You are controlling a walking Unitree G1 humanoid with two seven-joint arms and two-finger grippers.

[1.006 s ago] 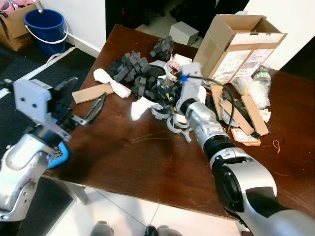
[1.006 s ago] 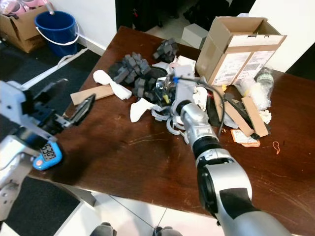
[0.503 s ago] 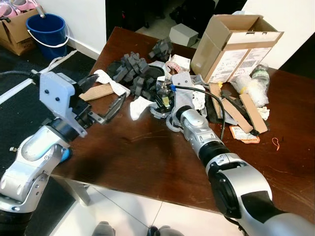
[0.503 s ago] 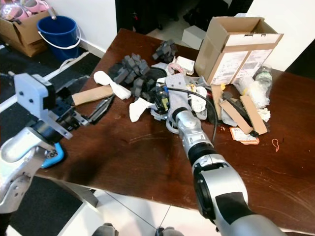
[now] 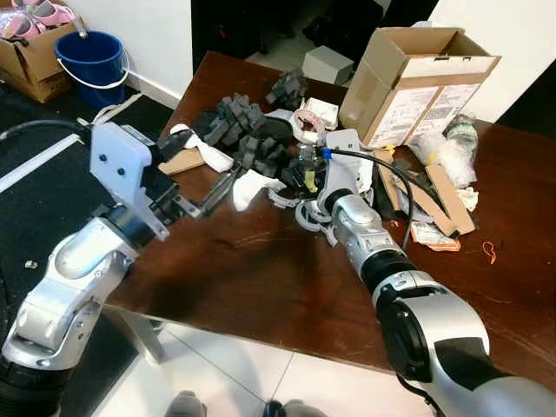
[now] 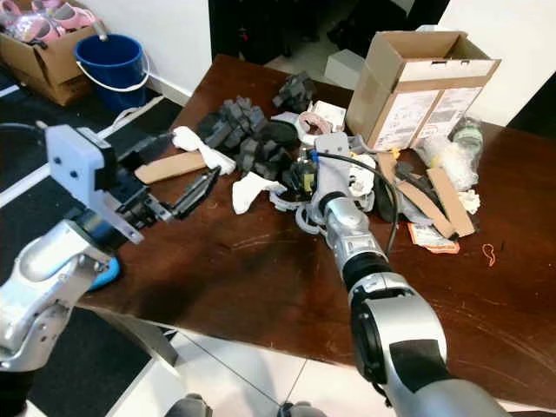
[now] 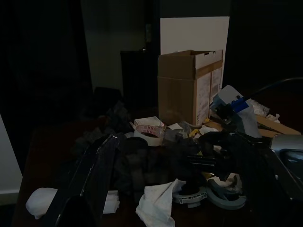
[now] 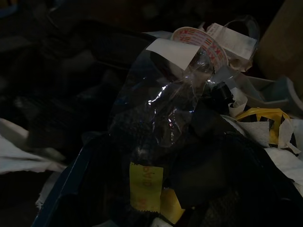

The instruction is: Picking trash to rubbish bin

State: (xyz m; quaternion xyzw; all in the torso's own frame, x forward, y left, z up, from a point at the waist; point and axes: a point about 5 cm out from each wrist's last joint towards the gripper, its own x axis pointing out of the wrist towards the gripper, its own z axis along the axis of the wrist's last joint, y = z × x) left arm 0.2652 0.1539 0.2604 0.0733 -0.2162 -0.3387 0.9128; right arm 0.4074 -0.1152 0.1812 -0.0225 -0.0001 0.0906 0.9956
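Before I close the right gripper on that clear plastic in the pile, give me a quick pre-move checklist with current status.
1. Right gripper reached into the trash pile at the crumpled clear plastic: ok.
2. Right fingers open or shut: cannot tell, dark and buried in clutter.
3. Left gripper apart from the right arm, above the table near the white tissue: ok.
4. Left gripper empty, fingers open: ok.
5. Tape roll and cardboard box clear of the grasp: ok, both behind it.
6. Rubbish bin location: cannot tell; a blue bucket stands on the floor.
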